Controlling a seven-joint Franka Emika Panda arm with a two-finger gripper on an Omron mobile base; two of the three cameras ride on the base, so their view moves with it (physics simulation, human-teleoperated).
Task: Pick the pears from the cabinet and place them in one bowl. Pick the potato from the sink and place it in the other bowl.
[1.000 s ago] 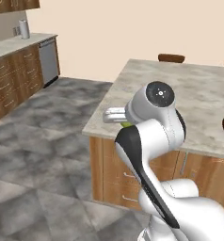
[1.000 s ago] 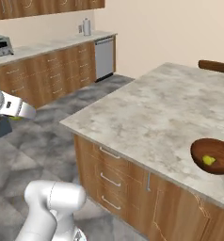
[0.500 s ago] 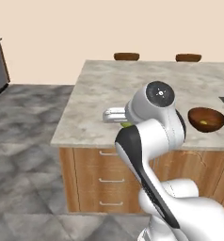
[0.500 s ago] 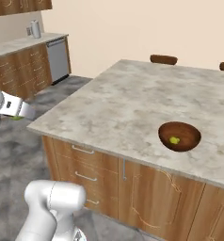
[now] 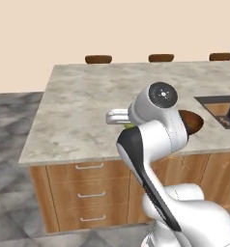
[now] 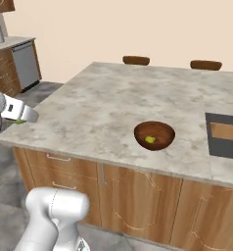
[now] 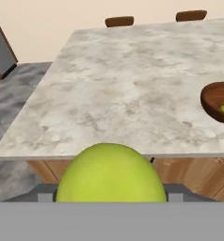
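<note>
— So what should it mind on this leg, carrying that pear (image 7: 111,172) over?

— Keep the fruit level and hold off on letting go until the hand is right above the bowl (image 6: 154,135). From the left: the gripper (image 6: 21,116) shows against the bench top, toward the front edge and well right of the front left corner. The bowl sits well to the right of it, near the front edge and short of the sink (image 6: 224,140). It needs a long sideways carry over the bench top, and I'd say clearing the bowl's rim matters most.

— Is it gripping the fruit properly?

— The jaws are clamped on the green pear; it bulges between them at the bottom of the hand view, and a sliver of green peeks out under the hand from the left side too.

— There's something in the bowl already?

— A small yellow-green pear (image 6: 150,139) lies inside it, so a gentle drop beside that one would be best, not on top.
</note>
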